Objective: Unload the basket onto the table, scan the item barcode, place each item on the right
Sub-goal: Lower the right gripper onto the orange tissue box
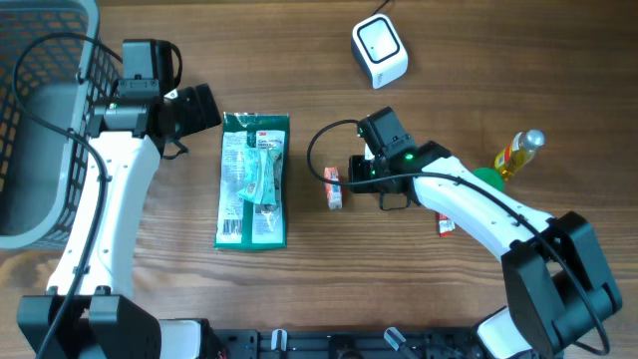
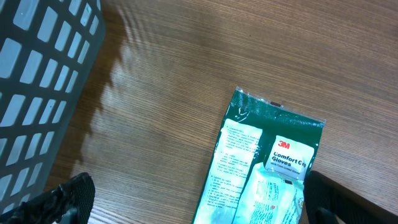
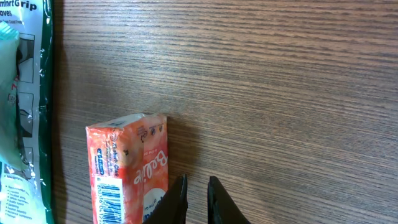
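The item, a small orange tissue pack (image 1: 334,187), lies on the wooden table with its barcode (image 3: 112,205) facing up. My right gripper (image 1: 352,172) sits just to the right of the pack. In the right wrist view this gripper (image 3: 196,186) is shut, with only a thin gap and nothing between the fingers; the pack (image 3: 127,168) lies beside its left finger. The white scanner (image 1: 380,50) stands at the back. My left gripper (image 1: 211,106) hovers open over the top left corner of a green glove package (image 1: 253,179). Seen from the left wrist, the left gripper (image 2: 199,208) holds nothing.
A grey plastic basket (image 1: 40,120) fills the left edge and also appears at the left of the left wrist view (image 2: 37,81). A yellow bottle (image 1: 518,152) and a green object (image 1: 488,178) lie at the right. A small red item (image 1: 446,225) peeks out under my right arm.
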`<action>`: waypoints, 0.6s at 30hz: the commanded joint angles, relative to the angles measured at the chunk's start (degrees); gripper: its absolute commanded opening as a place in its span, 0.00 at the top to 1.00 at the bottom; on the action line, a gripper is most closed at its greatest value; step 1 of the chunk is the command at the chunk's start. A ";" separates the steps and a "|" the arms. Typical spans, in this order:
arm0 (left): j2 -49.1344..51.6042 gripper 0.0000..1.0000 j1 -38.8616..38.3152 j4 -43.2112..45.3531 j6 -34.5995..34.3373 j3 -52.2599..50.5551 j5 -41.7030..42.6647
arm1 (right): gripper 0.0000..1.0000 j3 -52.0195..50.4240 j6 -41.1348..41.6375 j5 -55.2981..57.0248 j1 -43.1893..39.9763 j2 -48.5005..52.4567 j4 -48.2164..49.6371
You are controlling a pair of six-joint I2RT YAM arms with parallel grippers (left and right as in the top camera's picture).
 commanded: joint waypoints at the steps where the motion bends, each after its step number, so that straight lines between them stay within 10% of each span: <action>1: 0.11 0.00 0.33 0.13 -0.50 0.31 -0.31 | 0.86 -0.24 0.44 1.20 0.13 0.66 0.31; 18: 0.11 0.00 0.33 0.11 -0.50 0.31 -0.31 | 0.96 -0.24 0.46 0.98 0.13 0.66 0.31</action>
